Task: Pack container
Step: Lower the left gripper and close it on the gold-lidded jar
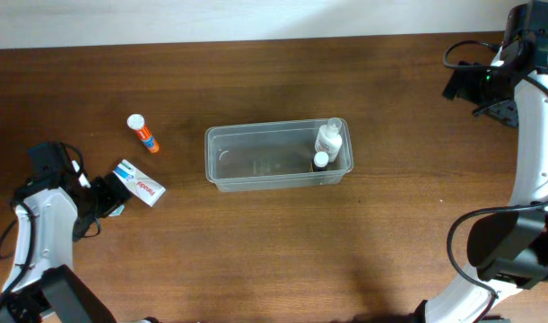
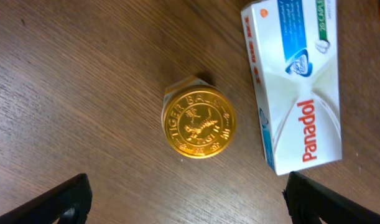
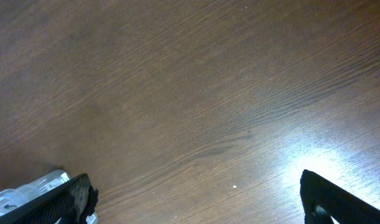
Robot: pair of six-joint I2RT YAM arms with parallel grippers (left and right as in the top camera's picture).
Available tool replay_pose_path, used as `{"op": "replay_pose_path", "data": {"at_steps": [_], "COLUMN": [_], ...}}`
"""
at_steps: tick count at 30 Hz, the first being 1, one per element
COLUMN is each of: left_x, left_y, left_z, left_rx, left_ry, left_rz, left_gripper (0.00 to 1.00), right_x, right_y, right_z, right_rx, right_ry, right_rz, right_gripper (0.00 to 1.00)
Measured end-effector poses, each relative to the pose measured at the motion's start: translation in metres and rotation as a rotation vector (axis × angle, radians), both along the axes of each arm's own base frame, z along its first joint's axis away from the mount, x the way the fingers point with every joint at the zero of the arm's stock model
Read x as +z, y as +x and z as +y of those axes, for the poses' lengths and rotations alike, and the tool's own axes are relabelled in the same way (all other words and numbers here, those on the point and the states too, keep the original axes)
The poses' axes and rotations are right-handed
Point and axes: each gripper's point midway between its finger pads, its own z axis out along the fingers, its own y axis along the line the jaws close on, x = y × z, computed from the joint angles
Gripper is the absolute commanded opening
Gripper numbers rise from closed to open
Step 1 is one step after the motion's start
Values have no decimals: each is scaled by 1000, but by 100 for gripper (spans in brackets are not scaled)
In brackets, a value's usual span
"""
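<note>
On the wooden tabletop [image 1: 274, 251] the container [image 1: 256, 163] sits centre frame, partly packed, while the left tool [image 2: 188, 198], wide and empty, hangs over a gold-lidded jar [image 2: 198, 125], which likely needs lowering onto and gripping next.

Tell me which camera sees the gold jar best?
The left wrist view: the gold-lidded jar sits mid-frame, lid lettering readable, beside the Panadol box. Overhead, I cannot make it out. The right wrist view misses it.
</note>
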Motion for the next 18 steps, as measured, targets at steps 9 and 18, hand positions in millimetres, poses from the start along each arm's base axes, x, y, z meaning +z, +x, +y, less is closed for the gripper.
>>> {"op": "replay_pose_path", "data": {"at_steps": [9, 18], "left_x": [-21, -43], "left_y": [6, 12], "left_z": [4, 8], "left_rx": [56, 75], "left_ry": [-3, -11], "left_rz": [-5, 14], "left_gripper": [94, 89], "right_x": [0, 0], "right_y": [0, 0], "right_z": [0, 0], "right_rx": [0, 1], "right_ry": [0, 0], "right_rz": [0, 0], "right_gripper": [98, 98]}}
